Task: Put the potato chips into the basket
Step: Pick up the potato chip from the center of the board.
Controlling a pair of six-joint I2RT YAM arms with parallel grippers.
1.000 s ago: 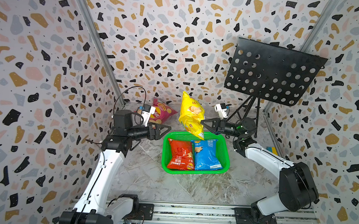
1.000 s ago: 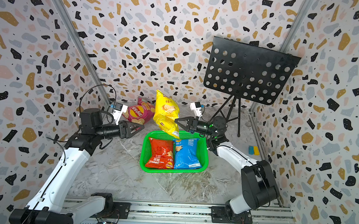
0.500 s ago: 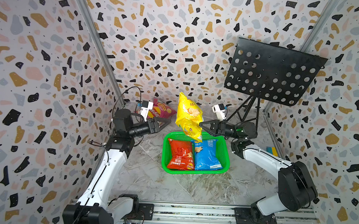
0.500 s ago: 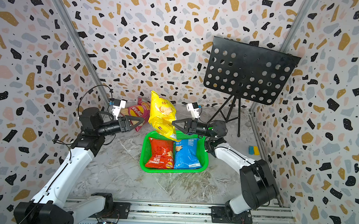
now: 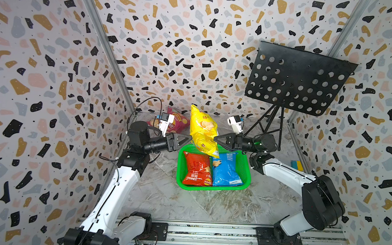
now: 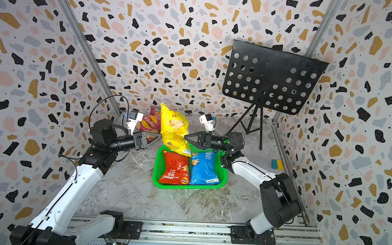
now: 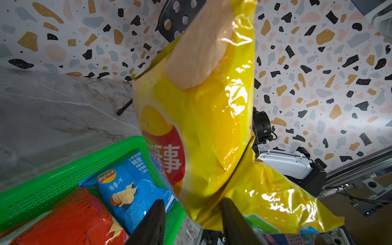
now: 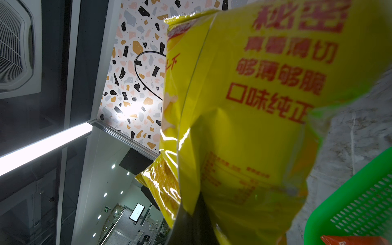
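Four chip bags. Yellow bag (image 5: pixel 202 130): upright in the air over the far end of the basket (image 5: pixel 210 188), right gripper (image 5: pixel 215 139) clamped on one edge, left gripper (image 5: pixel 189 138) with jaws apart around the opposite edge. Red bag (image 5: pixel 196 169) and blue bag (image 5: pixel 226 169): flat, side by side inside the basket. Pink bag (image 5: pixel 181 124): lying outside the basket, beyond the left gripper.

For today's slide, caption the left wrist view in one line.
Open left gripper straddles the hanging yellow chip bag above the green basket.
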